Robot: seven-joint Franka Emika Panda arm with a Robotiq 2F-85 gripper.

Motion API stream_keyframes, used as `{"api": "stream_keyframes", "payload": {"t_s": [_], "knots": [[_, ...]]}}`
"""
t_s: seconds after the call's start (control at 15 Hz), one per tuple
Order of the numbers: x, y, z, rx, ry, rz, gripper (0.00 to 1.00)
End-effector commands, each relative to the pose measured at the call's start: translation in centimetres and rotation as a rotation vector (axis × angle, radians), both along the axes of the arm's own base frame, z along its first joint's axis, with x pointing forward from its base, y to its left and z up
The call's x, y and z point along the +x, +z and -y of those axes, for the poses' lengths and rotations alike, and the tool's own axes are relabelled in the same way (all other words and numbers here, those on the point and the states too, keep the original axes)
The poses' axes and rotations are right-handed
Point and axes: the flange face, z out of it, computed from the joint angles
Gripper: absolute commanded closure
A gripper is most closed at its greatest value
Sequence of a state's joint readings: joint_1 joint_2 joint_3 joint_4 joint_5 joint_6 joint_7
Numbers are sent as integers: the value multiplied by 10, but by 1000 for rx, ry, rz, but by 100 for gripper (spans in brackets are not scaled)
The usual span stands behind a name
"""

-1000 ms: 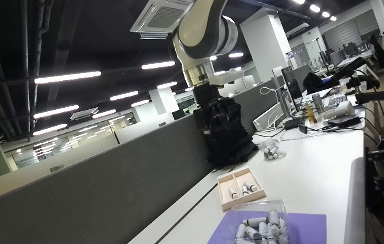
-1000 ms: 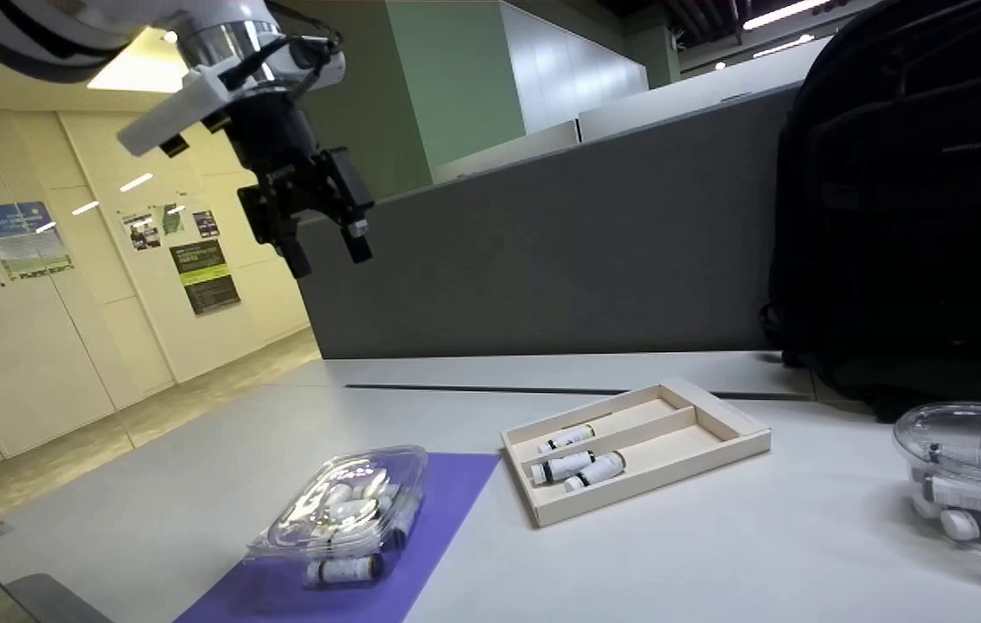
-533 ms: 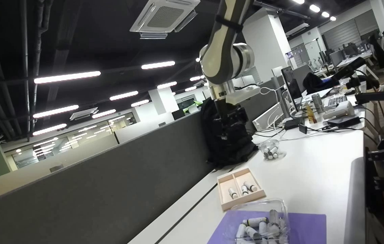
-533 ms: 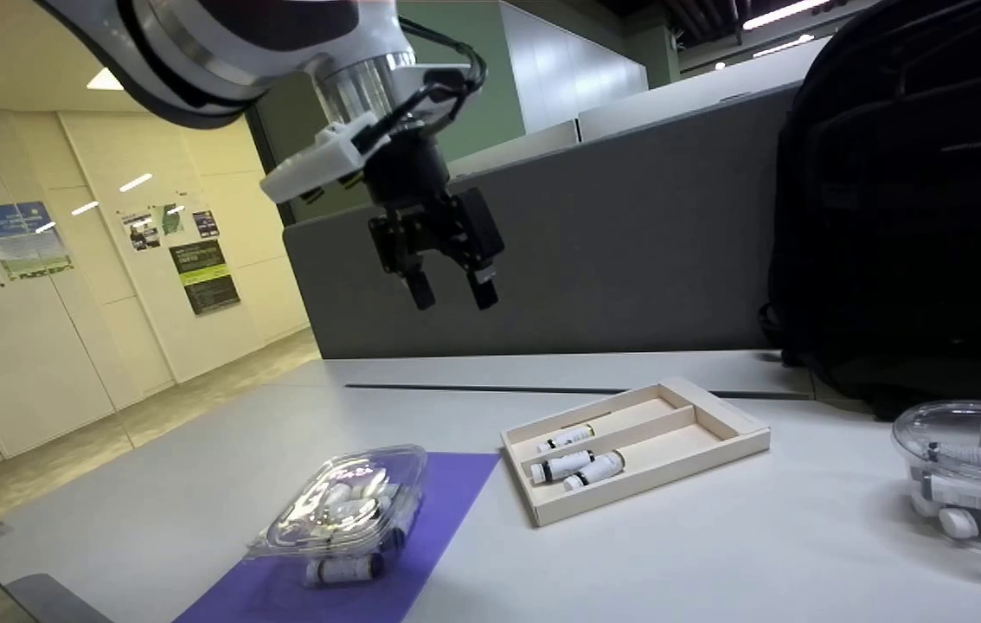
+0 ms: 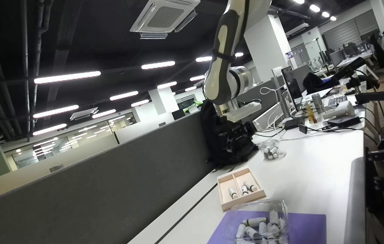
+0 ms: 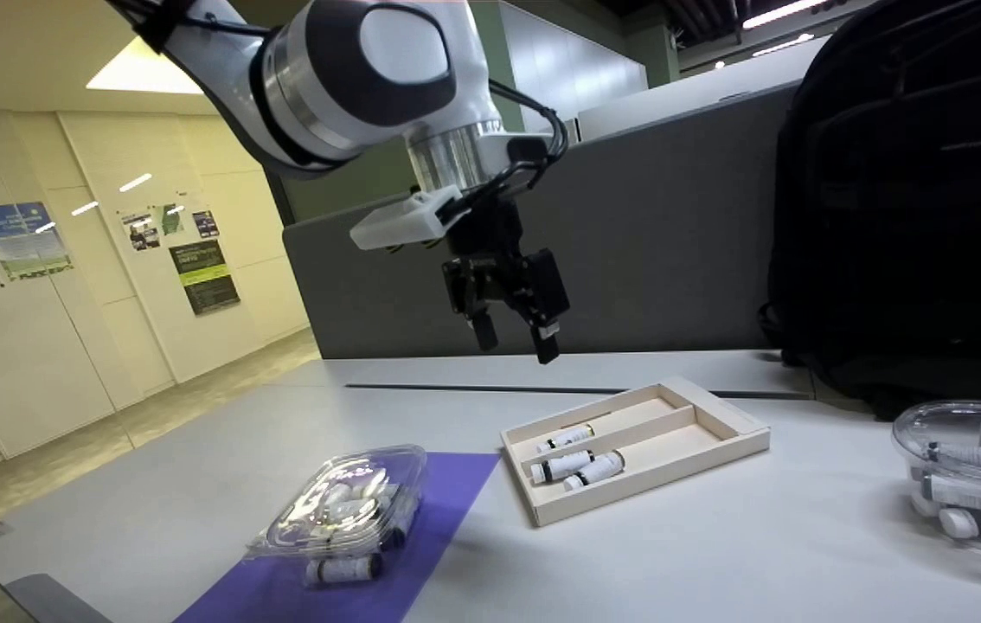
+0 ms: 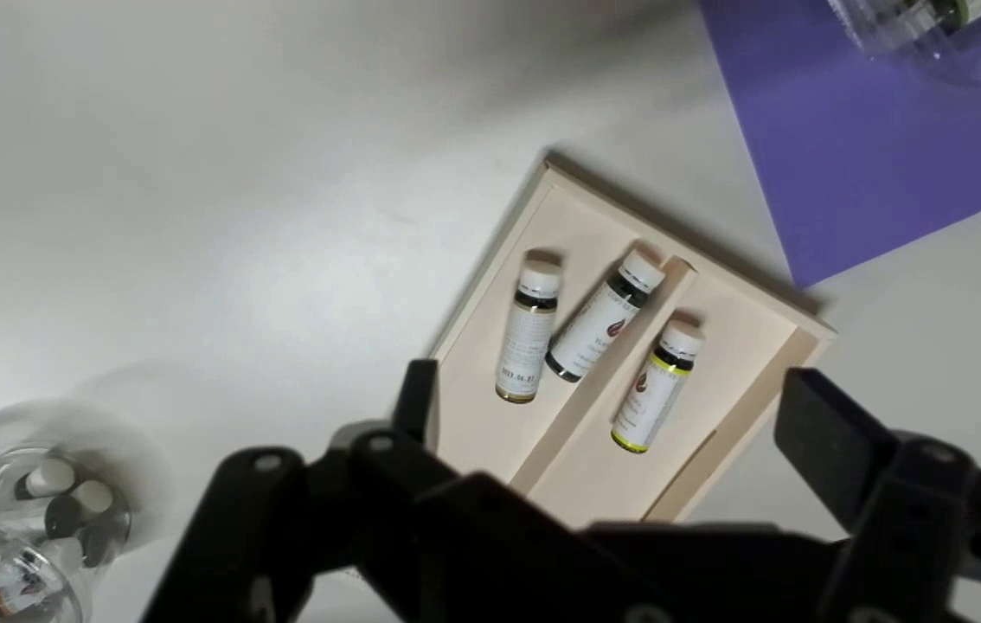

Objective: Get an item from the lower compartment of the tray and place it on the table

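Above the level of the tray hangs the gripper, touching nothing, its fingers spread wide and holding nothing. I take the lower compartment to be the section that sits lower in an exterior view; in it lie an outer bottle and an inner bottle. Across the divider lies a single bottle. Seen from the wrist, the pair lies further up the view than the fingertips and towards the finger at that view's left, while the single bottle falls nearer mid-gap; so the coming move probably calls for a shift to the pair's side, then down. The outer bottle's long axis stands nearly square to the line between the fingers, so they could close across its sides with little turn. The inner bottle slants and would want more. The two bases lie just beside each other, so a finger going down there might nudge the neighbour. Setting the bottle down on the table would come after that.
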State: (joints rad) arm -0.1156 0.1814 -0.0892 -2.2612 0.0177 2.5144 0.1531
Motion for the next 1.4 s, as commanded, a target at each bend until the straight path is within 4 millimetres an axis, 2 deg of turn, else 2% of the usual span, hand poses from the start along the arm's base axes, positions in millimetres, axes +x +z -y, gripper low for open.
{"api": "stream_keyframes", "payload": {"t_s": [0.0, 0.2, 0.27, 0.6, 0.87, 1.07, 1.33], "knots": [[0, -3, 0, 0, 2, -6, 0], [0, 0, -1, 0, 4, -2, 0], [2, -3, 6, -26, -22, 10, 0], [6, -36, 47, -55, -86, -27, 0], [16, -63, 70, -72, -81, -85, 0], [30, -79, 75, -103, -35, -113, 0], [52, -99, 69, -141, 88, -127, 0]]}}
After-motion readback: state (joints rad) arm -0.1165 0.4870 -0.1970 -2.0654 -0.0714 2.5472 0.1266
